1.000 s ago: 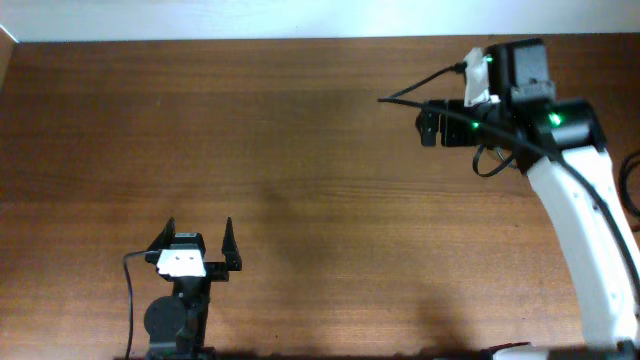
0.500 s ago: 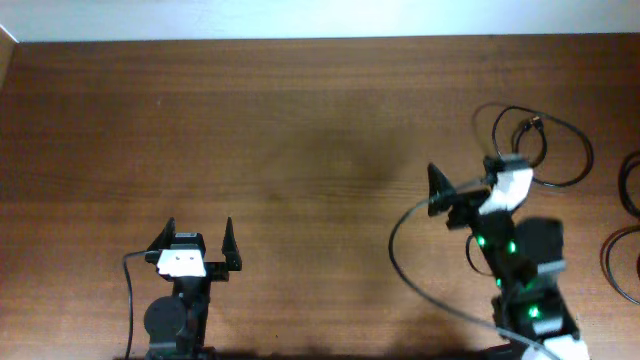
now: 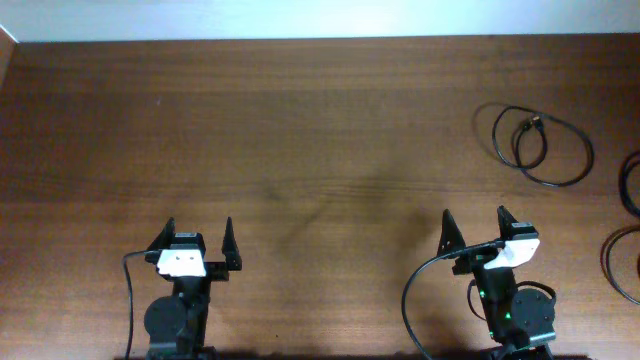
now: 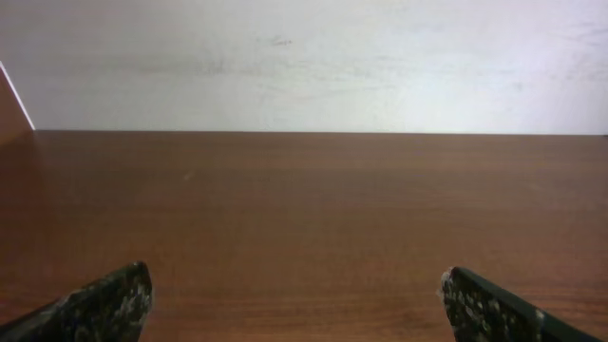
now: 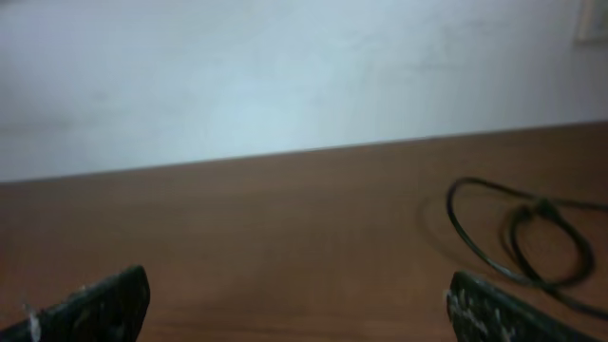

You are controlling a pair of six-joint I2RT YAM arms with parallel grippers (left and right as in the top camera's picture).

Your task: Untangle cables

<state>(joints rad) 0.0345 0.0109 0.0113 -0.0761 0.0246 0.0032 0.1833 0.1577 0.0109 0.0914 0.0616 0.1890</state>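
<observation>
Your right gripper (image 3: 475,222) sits at the lower right of the overhead frame, jaws spread wide and empty. The left gripper (image 3: 198,232), at the lower left, is released too and holds nothing. The cable coil (image 3: 523,127) lies flat on the table (image 3: 300,150) in the upper right. It is up and to the right of the right gripper and well apart from it, and far across the frame from the left one, so the right arm is plainly the nearer. Its long axis runs roughly left to right, dipping toward the right edge (the right wrist view shows the coil (image 5: 540,206) ahead, off to the right of its frame). Count two grippers and one coil seen whole, made of two overlapping loops. An upper cable arc (image 3: 622,186) and a lower cable arc (image 3: 605,262) are cut off at the right edge, and you cannot tell whether they are separate cords.
</observation>
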